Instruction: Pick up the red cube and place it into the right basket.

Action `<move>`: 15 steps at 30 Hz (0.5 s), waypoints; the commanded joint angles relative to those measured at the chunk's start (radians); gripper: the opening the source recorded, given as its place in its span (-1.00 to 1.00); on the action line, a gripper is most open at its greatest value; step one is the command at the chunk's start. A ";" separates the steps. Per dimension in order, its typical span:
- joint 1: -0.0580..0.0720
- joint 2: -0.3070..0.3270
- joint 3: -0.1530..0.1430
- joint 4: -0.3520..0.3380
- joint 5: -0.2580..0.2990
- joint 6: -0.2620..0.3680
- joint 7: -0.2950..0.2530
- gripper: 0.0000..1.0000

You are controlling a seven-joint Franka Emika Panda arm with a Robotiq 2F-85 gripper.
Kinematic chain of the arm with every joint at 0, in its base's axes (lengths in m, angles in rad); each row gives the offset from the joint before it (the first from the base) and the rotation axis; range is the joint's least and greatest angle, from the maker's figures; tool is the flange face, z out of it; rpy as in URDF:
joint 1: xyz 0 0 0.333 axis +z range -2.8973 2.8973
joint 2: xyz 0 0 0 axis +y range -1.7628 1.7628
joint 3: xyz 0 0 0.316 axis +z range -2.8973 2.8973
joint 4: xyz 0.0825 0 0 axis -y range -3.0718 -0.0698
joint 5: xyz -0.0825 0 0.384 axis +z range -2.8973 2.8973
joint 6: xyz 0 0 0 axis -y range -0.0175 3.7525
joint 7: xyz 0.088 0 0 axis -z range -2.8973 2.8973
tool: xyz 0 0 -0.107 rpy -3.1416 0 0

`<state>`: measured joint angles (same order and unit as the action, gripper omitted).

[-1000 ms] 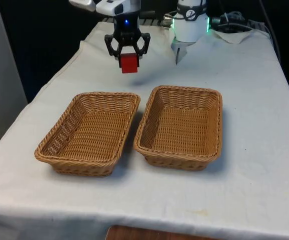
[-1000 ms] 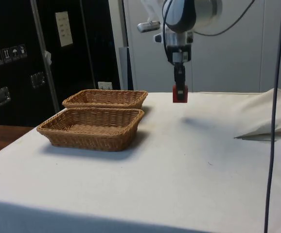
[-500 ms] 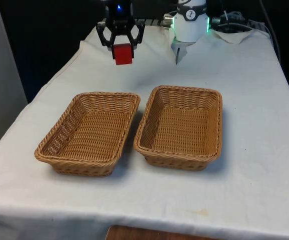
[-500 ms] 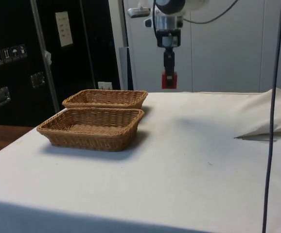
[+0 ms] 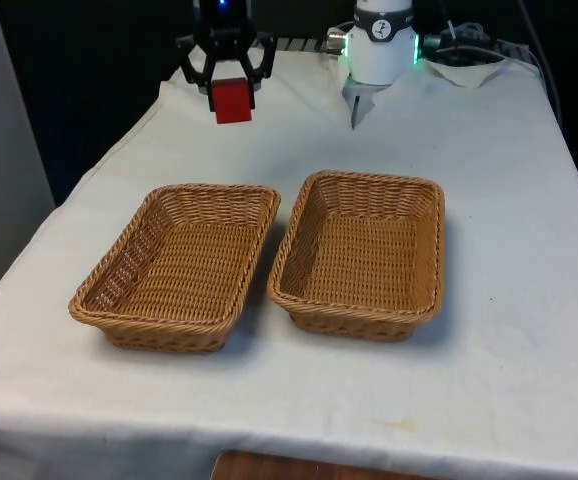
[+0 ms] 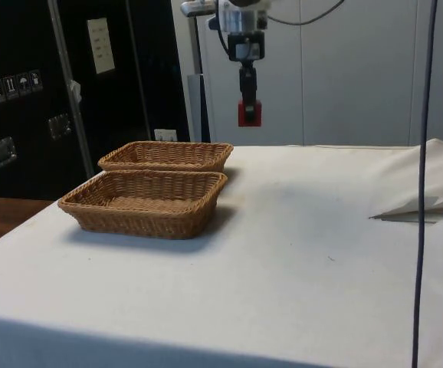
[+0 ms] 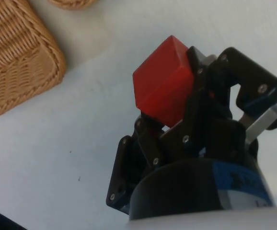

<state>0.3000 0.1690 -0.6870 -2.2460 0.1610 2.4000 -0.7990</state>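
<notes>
Gripping red cube (image 5: 233,100): pincer (image 5: 225,90), aloft

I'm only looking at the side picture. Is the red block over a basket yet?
Observer: No. In the front view the red cube hangs above bare cloth, beyond the left basket, not over it.
Operator: Is the claw really holding it tight?
Observer: Yes. The wrist view shows the tool shut on the cube, held at a tilt.
Operator: Which basket is closer to it?
Observer: The left one. The right basket sits further toward the front view's right.
</notes>
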 commanded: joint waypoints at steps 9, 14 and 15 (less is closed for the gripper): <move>0.000 0.067 0.022 0.081 0.023 -0.036 0.011 -0.95; -0.001 0.111 0.028 0.137 0.038 -0.057 0.013 -0.95; -0.001 0.121 0.030 0.149 0.042 -0.061 0.013 -0.95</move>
<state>0.3030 0.2860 -0.6630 -2.1030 0.1960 2.3490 -0.7850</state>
